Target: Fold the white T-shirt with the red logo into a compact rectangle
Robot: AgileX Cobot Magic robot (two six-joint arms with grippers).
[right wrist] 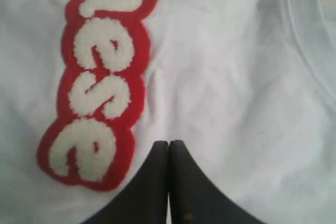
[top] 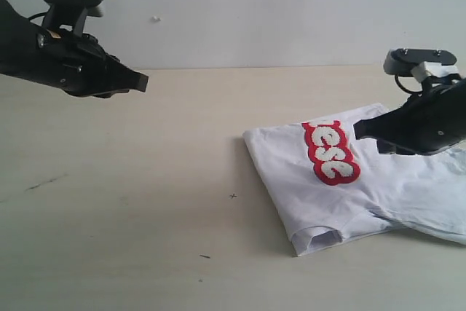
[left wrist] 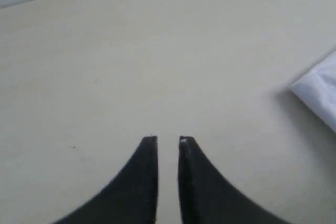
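The white T-shirt point(top: 313, 205) lies partly folded on the right of the table, with one sleeve at its near corner. Its red logo point(top: 331, 153) faces up along the folded part. My right gripper point(top: 358, 130) hovers over the shirt just beside the logo, jaws shut with nothing between them. In the right wrist view my right gripper point(right wrist: 169, 142) points at plain cloth of the white T-shirt point(right wrist: 226, 77) next to the red logo point(right wrist: 97, 87). My left gripper point(top: 144, 80) hangs high at the far left, away from the shirt. In its own view my left gripper point(left wrist: 168, 139) shows a narrow empty gap; a T-shirt corner point(left wrist: 323, 90) shows.
The pale table point(top: 131, 202) stretches bare to the left of the shirt, with a few small dark marks point(top: 233, 196). A white wall point(top: 240, 5) stands behind it. The shirt's ribbed collar point(right wrist: 304, 30) curves past in the right wrist view.
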